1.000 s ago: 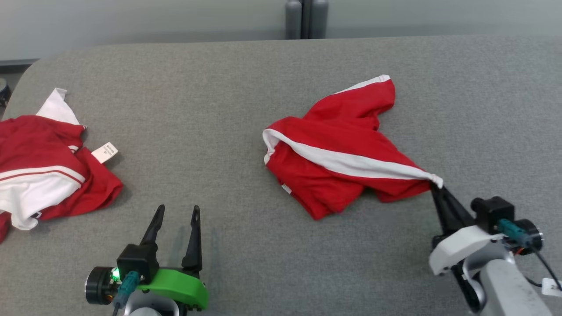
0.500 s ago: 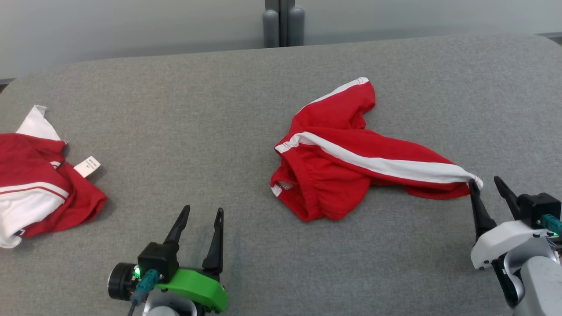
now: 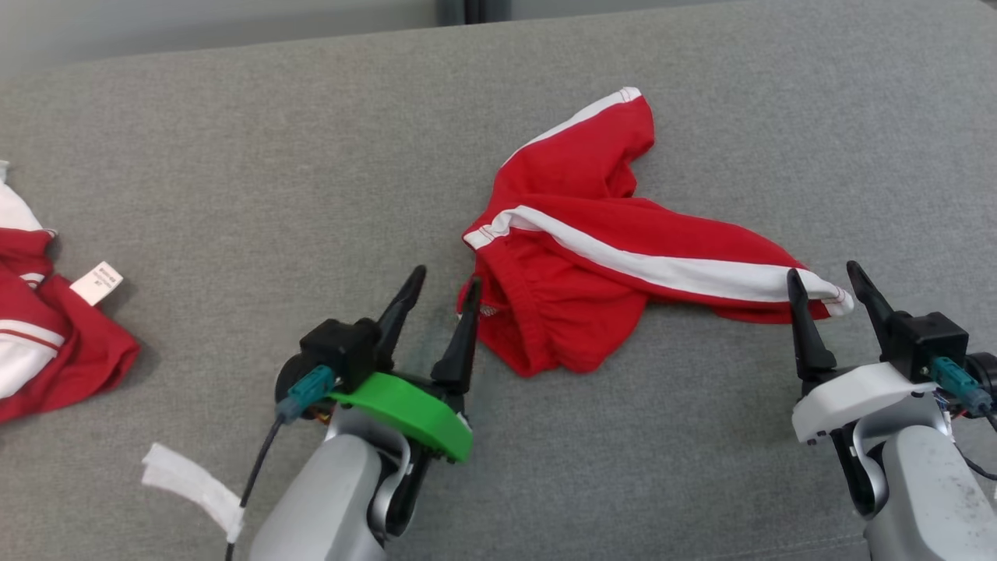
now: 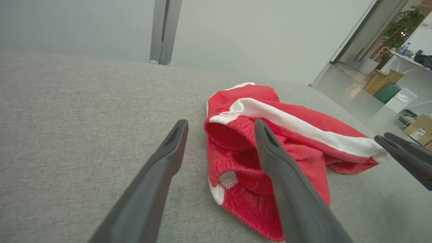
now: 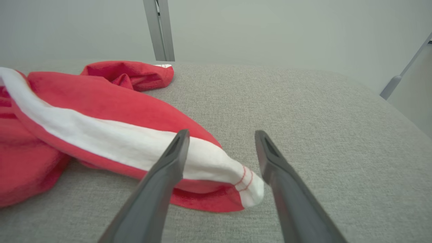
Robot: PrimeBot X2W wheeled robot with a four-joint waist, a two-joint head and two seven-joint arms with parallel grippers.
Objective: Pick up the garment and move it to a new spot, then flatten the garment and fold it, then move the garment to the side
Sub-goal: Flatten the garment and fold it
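The garment [image 3: 592,249] is a pair of red shorts with a white side stripe, lying crumpled on the grey table [image 3: 234,156]. Its elastic waist opening [image 4: 233,135] faces my left gripper [image 3: 445,282], which stands open just left of that edge, its right finger beside the fabric. My right gripper [image 3: 822,277] is open too, and the white hem end of one leg [image 5: 249,189] lies on the table between its fingers, not gripped. In the left wrist view, the right gripper's fingers [image 4: 405,155] show at the far right.
A second red and white garment [image 3: 47,343] with a white tag [image 3: 97,282] lies at the table's left edge. A white strip of tape [image 3: 191,485] hangs from my left arm's cable. Bare grey table surrounds the shorts.
My right gripper has opened and let go of the leg hem, which now rests on the table. My left gripper has come up to the waist edge. The camera has shifted too.
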